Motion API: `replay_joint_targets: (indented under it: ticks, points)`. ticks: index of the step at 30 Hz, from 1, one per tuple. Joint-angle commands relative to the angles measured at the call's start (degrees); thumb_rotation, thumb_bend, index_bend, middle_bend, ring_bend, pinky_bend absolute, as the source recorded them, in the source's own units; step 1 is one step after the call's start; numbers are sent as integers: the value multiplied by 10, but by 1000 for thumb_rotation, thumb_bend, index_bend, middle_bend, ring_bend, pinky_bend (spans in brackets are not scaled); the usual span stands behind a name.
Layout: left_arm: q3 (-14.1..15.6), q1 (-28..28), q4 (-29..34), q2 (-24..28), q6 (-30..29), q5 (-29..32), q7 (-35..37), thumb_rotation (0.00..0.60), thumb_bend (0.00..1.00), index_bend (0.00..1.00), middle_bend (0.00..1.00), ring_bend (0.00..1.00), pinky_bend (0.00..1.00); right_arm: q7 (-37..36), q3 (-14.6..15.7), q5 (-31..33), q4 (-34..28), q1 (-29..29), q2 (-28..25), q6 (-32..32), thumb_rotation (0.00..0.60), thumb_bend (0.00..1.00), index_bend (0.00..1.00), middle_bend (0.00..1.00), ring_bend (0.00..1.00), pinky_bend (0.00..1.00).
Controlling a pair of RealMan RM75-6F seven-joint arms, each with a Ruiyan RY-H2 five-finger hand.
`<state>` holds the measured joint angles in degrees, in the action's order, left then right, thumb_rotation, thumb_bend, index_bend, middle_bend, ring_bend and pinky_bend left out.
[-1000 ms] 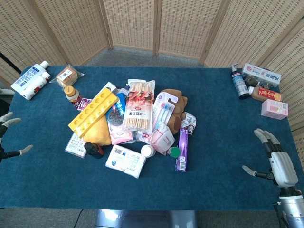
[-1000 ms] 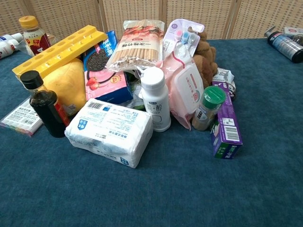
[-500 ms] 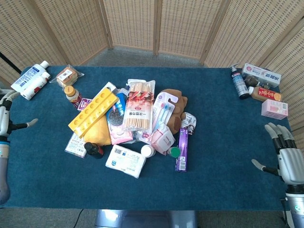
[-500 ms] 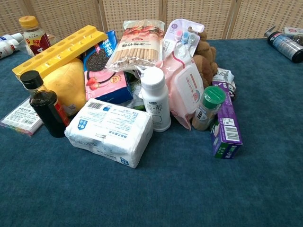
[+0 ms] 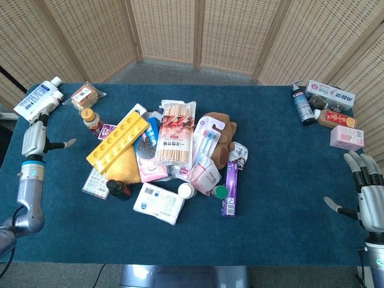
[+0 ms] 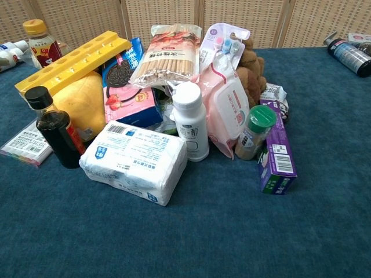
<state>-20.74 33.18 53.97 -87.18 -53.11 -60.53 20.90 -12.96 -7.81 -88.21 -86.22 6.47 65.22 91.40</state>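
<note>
My left hand hangs over the table's left edge with its fingers apart and nothing in it, just below the white bottle. At the right edge my right hand is also open and empty, below the pink box. Neither hand shows in the chest view. A heap of goods fills the middle: yellow tray, dark sauce bottle, white tissue pack, white bottle, purple box, green-capped jar.
The blue table cloth carries a snack packet and orange-capped bottle at back left. At back right stand a dark spray bottle, a toothpaste box and a brown bottle. Wicker screens close the back.
My left hand has risen along the left edge and moved inward toward the white bottle. My right hand has drifted outward to the right edge. The heap is unchanged.
</note>
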Motion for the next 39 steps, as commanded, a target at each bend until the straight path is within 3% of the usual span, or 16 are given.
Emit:
replay_joint_targets:
  ticks: [1, 10, 19, 21, 22, 25, 28, 31, 35, 39]
  points:
    - [-7, 22, -27, -27, 19, 8, -6, 600, 0, 28, 0, 0, 0, -3, -1, 2, 1, 0, -1, -1, 600, 0, 0, 0, 0, 0]
    - [-26, 67, -94, -95, 10, 0, 11, 600, 0, 0, 0, 0, 0, -10, 3, 6, 13, 3, 3, -17, 600, 0, 0, 0, 0, 0]
    - [-38, 116, -156, -137, 49, 4, 10, 600, 0, 12, 0, 0, 0, -23, 0, 14, 15, 1, -2, -19, 600, 0, 0, 0, 0, 0]
    - [-42, 129, -183, -152, 58, 7, 8, 600, 0, 105, 28, 4, 26, -26, -1, 17, 16, 1, -3, -20, 600, 0, 0, 0, 0, 0]
    - [-44, 134, -197, -161, 55, 8, 7, 600, 0, 216, 122, 53, 98, -27, -2, 19, 16, 1, -3, -20, 600, 0, 0, 0, 0, 0]
    - [-51, 151, -246, -195, 43, 13, -3, 600, 3, 561, 491, 342, 387, -33, -4, 21, 18, 0, -4, -20, 600, 0, 0, 0, 0, 0]
    - [-58, 165, -284, -221, 27, 14, -5, 600, 36, 772, 701, 542, 514, -37, -4, 20, 19, 0, -6, -20, 600, 0, 0, 0, 0, 0]
    - [-59, 170, -302, -234, 11, 8, 6, 600, 62, 867, 794, 632, 586, -40, -4, 20, 20, -1, -7, -19, 600, 0, 0, 0, 0, 0]
    - [-59, 169, -299, -230, -13, -1, 20, 600, 62, 872, 796, 632, 601, -42, -4, 17, 18, -1, -8, -17, 600, 0, 0, 0, 0, 0]
    - [-63, 159, -258, -203, -64, -13, 24, 600, 60, 878, 796, 631, 602, -43, -2, 12, 13, -2, -9, -15, 600, 0, 0, 0, 0, 0]
